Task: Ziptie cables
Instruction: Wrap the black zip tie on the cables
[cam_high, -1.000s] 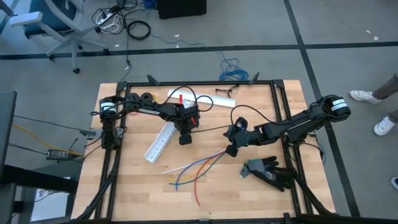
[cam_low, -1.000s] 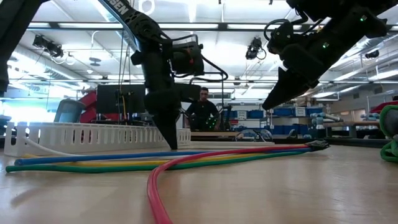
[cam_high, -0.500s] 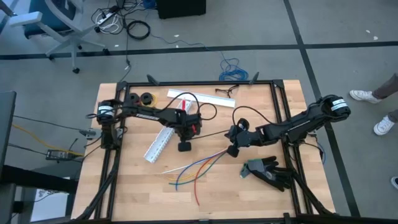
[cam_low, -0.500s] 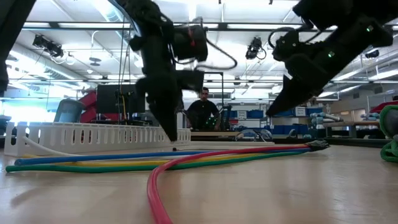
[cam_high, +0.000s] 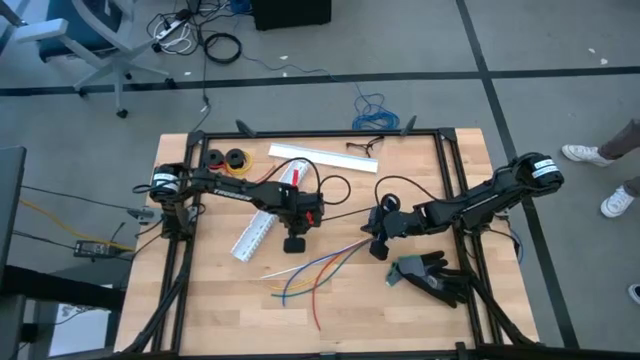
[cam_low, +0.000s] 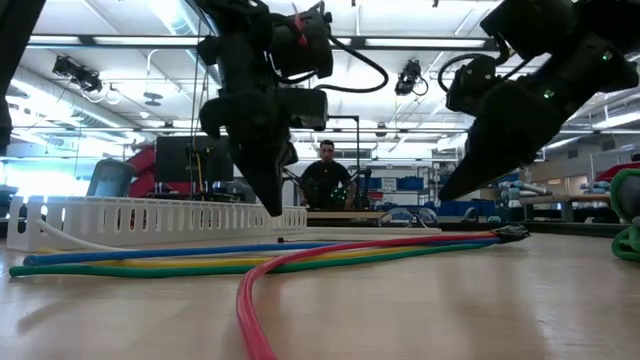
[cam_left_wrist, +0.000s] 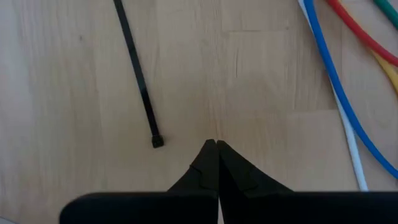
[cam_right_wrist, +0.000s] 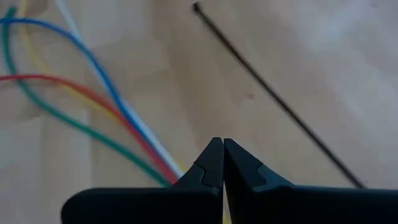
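Observation:
The cables (cam_high: 310, 268) lie loose on the wooden table, fanned toward the near edge; blue, red, yellow, green and white strands show in the low view (cam_low: 250, 255) and in both wrist views (cam_left_wrist: 339, 81) (cam_right_wrist: 93, 87). The thin black ziptie (cam_left_wrist: 140, 81) lies flat on the wood beside them, its head end near my left fingertips; it also crosses the right wrist view (cam_right_wrist: 273, 93). My left gripper (cam_high: 294, 243) hangs shut above the table, just beyond the cables' far side (cam_low: 272, 208). My right gripper (cam_high: 377, 250) is shut too, slanting down above the cables' bundled right end (cam_low: 445, 193).
A white slotted duct (cam_high: 257, 230) lies left of my left gripper, and a second white strip (cam_high: 322, 157) lies at the far edge. Black wire spools (cam_high: 226, 157) sit far left, a black glove (cam_high: 432, 277) near right. A person (cam_low: 326, 180) stands beyond the table.
My left gripper has risen off the table and gone toward the near edge, closer to the cables. My right gripper has sunk a little and tipped further down. The cables have stayed where they were, but the ziptie's left end has shifted a little toward the near edge.

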